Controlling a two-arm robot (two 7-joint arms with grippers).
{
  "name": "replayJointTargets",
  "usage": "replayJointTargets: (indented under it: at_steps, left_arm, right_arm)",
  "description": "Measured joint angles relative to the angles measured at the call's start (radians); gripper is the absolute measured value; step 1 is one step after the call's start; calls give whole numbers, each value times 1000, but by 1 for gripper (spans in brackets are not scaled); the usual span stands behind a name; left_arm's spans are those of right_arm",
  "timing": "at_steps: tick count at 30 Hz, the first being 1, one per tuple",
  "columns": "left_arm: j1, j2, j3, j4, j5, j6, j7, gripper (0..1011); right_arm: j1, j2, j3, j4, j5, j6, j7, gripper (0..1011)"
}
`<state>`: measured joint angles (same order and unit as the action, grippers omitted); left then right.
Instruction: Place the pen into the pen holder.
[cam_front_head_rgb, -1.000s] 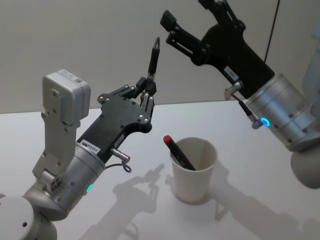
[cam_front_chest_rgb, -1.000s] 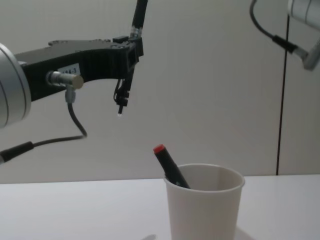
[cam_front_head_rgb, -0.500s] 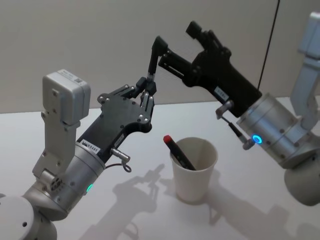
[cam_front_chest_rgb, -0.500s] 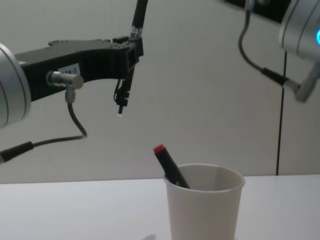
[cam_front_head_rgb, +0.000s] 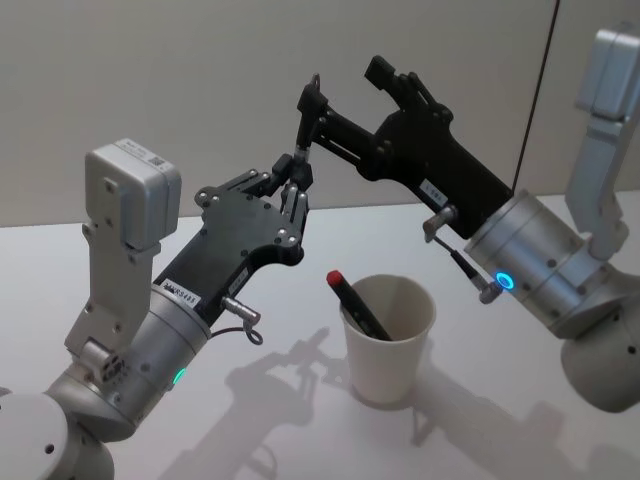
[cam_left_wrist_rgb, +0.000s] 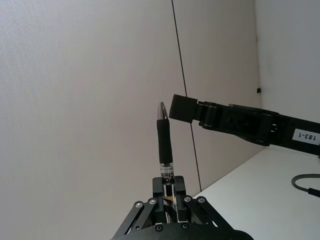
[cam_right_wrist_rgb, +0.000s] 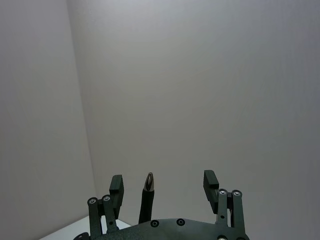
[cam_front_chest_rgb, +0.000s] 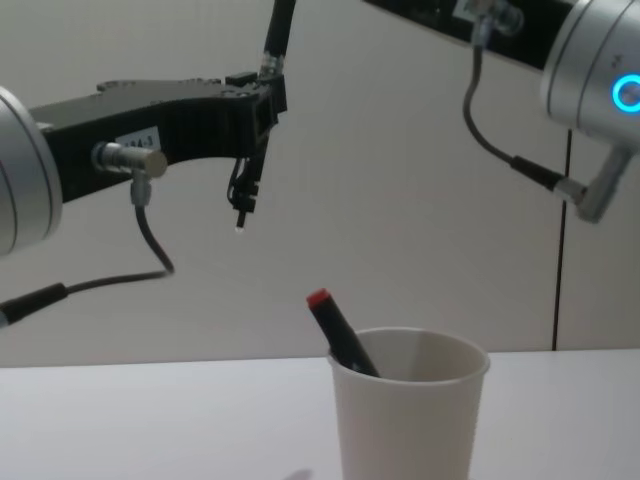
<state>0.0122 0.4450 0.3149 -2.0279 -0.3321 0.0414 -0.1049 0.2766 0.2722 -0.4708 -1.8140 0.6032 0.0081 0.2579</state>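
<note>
The left gripper (cam_front_head_rgb: 292, 178) is clamped on the middle of a black pen (cam_front_head_rgb: 305, 122), holding it upright above the white table (cam_front_head_rgb: 520, 400) with its silver tip (cam_left_wrist_rgb: 162, 110) pointing up. The right gripper (cam_front_head_rgb: 340, 82) reaches in from the right with its 2 fingers (cam_right_wrist_rgb: 116, 185) spread wide on either side of the pen's upper end; contact is hard to judge. Below, the white paper cup (cam_front_head_rgb: 388, 340) stands on the table, with 1 red-capped pen (cam_front_head_rgb: 355, 303) leaning inside it.
</note>
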Motion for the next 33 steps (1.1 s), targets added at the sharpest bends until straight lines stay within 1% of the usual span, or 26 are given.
replayJointTargets:
  at_steps: [7, 16, 23, 33]
  left_arm:
    - [0, 0, 0, 0, 0, 0, 0, 135]
    - [0, 0, 0, 0, 0, 0, 0, 135]
    - [0, 0, 0, 0, 0, 0, 0, 135]
    - [0, 0, 0, 0, 0, 0, 0, 135]
  right_arm:
    - [15, -14, -3, 17, -13, 23, 4, 1002]
    - [31, -36, -12, 36, -15, 62, 13, 1002]
    - [39, -49, -20, 47, -8, 98, 16, 1001]
    - [40, -56, -23, 51, 12, 120, 16, 1002]
